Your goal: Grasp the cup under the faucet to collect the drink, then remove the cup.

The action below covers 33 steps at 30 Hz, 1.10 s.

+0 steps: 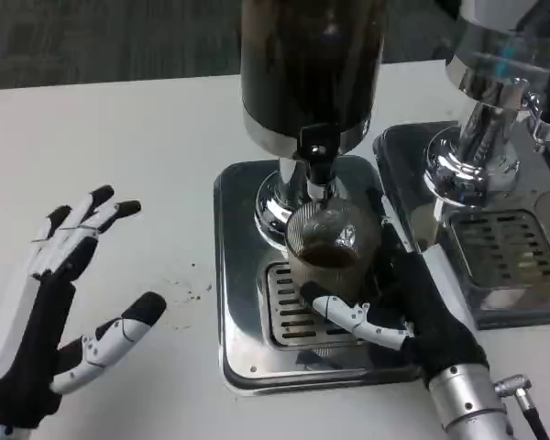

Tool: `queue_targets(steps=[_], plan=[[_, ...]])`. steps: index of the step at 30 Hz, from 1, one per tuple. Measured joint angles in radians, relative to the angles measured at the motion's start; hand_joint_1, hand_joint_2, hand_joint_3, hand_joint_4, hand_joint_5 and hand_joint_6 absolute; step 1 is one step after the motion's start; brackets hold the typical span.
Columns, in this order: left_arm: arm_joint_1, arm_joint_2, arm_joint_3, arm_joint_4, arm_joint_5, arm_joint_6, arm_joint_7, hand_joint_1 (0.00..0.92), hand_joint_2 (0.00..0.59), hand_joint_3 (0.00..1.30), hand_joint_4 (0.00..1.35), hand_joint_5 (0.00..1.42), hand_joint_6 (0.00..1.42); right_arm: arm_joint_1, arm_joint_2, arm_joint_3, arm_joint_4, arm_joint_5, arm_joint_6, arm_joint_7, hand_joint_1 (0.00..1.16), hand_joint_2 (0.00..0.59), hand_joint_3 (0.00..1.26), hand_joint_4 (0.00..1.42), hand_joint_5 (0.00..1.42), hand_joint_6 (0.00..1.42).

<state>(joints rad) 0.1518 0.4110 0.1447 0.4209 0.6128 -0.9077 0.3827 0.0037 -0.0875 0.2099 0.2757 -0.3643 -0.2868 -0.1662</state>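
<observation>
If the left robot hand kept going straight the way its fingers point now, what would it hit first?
Probably nothing close: the left robot hand is open, fingers pointing up and slightly right over bare white table. The dispenser stands off to the right of that line, though depth is unclear.

White table [128, 137] — two steel drip trays [243, 275] [412, 147], dark crumbs [197, 293].

Left hand [46, 321] spread wide; right hand [412, 316] open, not gripping.

Dispenser [312, 64] top cut off, cup [333, 249] base behind right hand [412, 316]
</observation>
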Motion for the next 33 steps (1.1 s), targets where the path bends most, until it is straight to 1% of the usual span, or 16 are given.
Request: queue_targets(steps=[8,11,18,23,27,28,32,33], plan=[[0.000,0.020,-0.045,0.020,0.008,0.012,0.026,0.000,0.165,0.27,0.10,0.20,0.06,-0.021,0.003,0.000,0.012,-0.002,0.011,-0.005,0.74,0.172,0.00,0.00,0.00,0.14],[0.001,0.022,-0.049,0.020,0.008,0.014,0.031,0.000,0.165,0.27,0.10,0.20,0.06,-0.032,0.004,0.003,0.024,-0.002,0.011,-0.005,0.77,0.173,0.00,0.00,0.00,0.16],[0.003,0.023,-0.060,0.020,0.008,0.016,0.044,0.000,0.169,0.27,0.10,0.20,0.07,-0.051,-0.001,0.019,0.036,-0.002,0.011,0.005,0.77,0.173,0.00,0.00,0.00,0.16],[0.004,0.023,-0.068,0.020,0.006,0.019,0.045,0.000,0.171,0.28,0.10,0.21,0.07,-0.059,-0.003,0.025,0.042,-0.002,0.011,0.007,0.79,0.178,0.00,0.01,0.00,0.20],[0.004,0.024,-0.068,0.020,0.005,0.021,0.045,0.000,0.172,0.28,0.10,0.21,0.07,-0.065,0.000,0.024,0.050,-0.001,0.006,-0.001,0.84,0.180,0.00,0.10,0.08,0.25],[0.005,0.024,-0.068,0.020,0.005,0.021,0.045,0.000,0.172,0.28,0.10,0.21,0.07,-0.066,0.001,0.024,0.055,-0.001,0.002,-0.005,0.85,0.184,0.02,0.14,0.10,0.27],[0.010,0.024,-0.068,0.020,-0.004,0.022,0.045,0.000,0.173,0.28,0.10,0.22,0.07,-0.067,0.006,0.021,0.069,-0.002,-0.011,-0.024,0.89,0.188,0.18,0.29,0.21,0.35],[0.011,0.024,-0.068,0.020,-0.009,0.022,0.045,0.000,0.173,0.28,0.10,0.22,0.07,-0.068,0.007,0.022,0.070,-0.003,-0.013,-0.031,0.92,0.200,0.21,0.33,0.24,0.37]])
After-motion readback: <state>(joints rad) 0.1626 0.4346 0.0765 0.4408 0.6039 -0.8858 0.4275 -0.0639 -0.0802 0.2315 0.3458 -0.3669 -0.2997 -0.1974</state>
